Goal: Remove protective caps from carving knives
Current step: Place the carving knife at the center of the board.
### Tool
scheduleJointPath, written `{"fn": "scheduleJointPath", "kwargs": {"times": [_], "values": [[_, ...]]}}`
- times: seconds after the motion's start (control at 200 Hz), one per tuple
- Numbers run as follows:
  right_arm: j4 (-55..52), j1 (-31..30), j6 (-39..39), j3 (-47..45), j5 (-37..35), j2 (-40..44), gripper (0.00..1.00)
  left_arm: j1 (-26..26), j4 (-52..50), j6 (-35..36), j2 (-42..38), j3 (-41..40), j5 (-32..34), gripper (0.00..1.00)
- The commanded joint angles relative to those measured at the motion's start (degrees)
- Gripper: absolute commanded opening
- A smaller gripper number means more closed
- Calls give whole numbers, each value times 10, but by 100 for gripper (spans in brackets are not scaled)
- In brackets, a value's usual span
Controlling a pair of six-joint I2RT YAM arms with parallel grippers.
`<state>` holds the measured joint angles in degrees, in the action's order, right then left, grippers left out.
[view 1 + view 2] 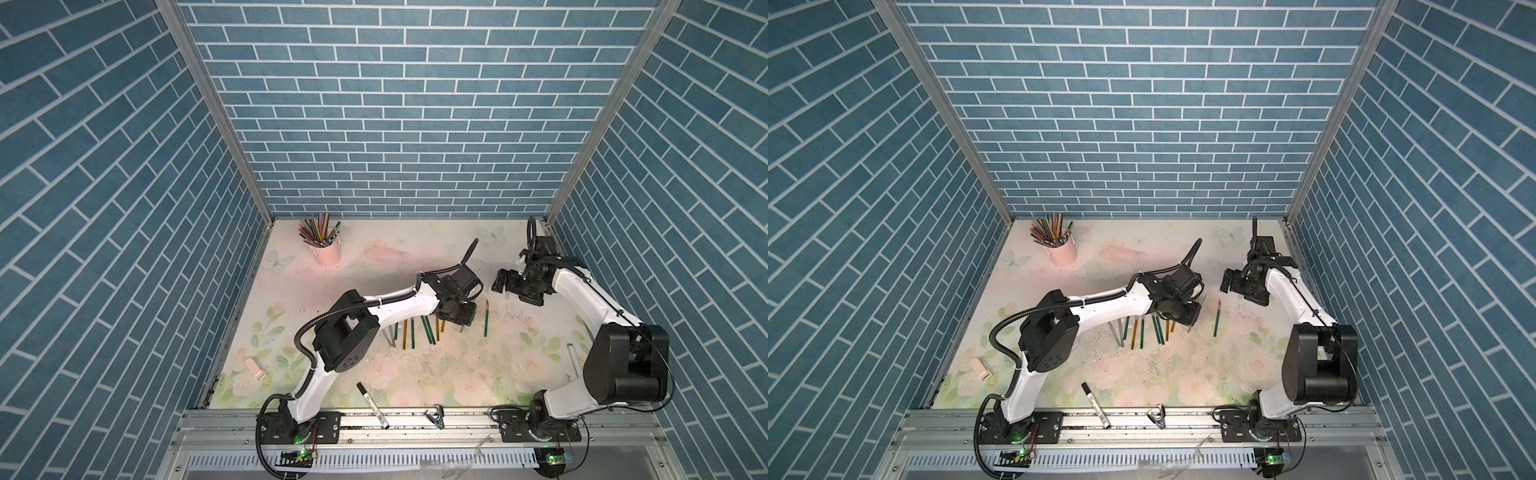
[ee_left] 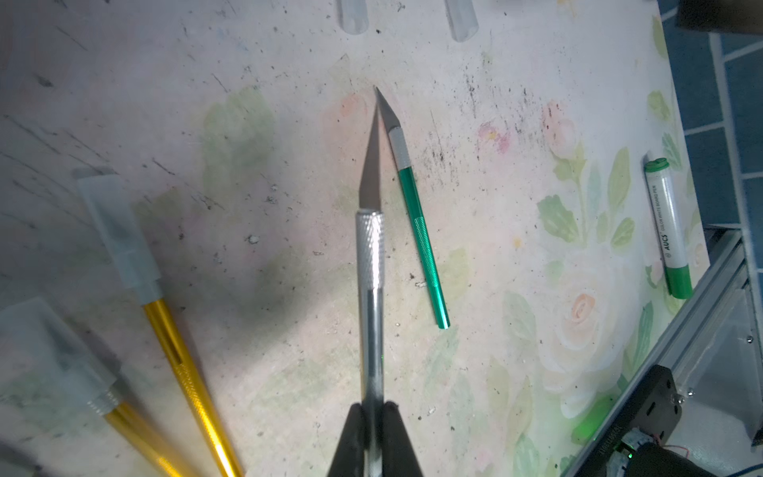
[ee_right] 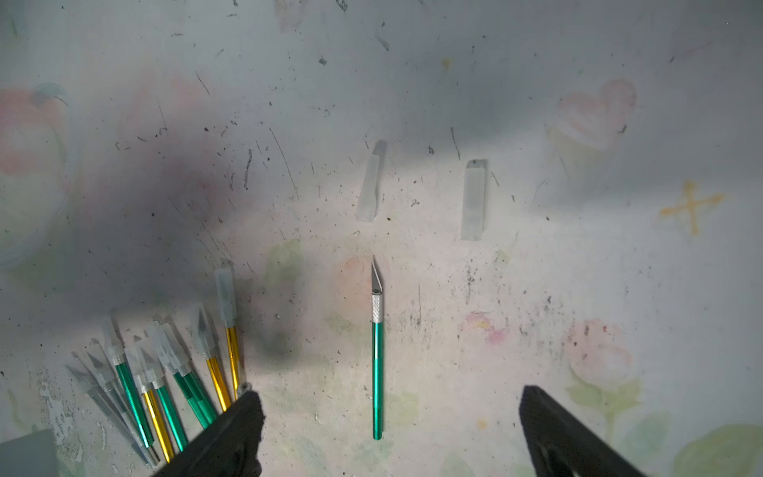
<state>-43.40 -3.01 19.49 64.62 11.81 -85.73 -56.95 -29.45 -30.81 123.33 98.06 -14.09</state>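
Glossy green and gold metal handles with knurled silver collars and dull grey steel blades mark the carving knives (image 3: pixel 377 371); their protective caps (image 3: pixel 474 200) are frosted translucent plastic, on a matt, scuffed, floral-printed counter (image 3: pixel 578 268).

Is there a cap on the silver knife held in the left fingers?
No, the silver knife shows a bare blade past the left fingers.

Bright and evenly lit from above in both top views, with soft shadows on the worktop (image 1: pixel 436 374) and strong wide-angle bending of the brick walls (image 1: pixel 104 208) toward the edges. Dimmer and greyer in the wrist views: sharp on the silver knife (image 2: pixel 370 247), blurred on the near capped knives (image 2: pixel 119 235), darkly shadowed beside the knife cluster (image 3: pixel 132 392).
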Motion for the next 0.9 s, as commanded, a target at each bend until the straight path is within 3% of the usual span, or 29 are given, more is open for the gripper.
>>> {"fn": "scheduleJointPath", "kwargs": {"times": [0.0,0.895], "values": [[-16,7,0,-12,-8,29,98,-9,-13,-27,18,22,20,7],[-5,57,2,-94,73,92,98,-22,-73,-112,114,128,84,16]]}}
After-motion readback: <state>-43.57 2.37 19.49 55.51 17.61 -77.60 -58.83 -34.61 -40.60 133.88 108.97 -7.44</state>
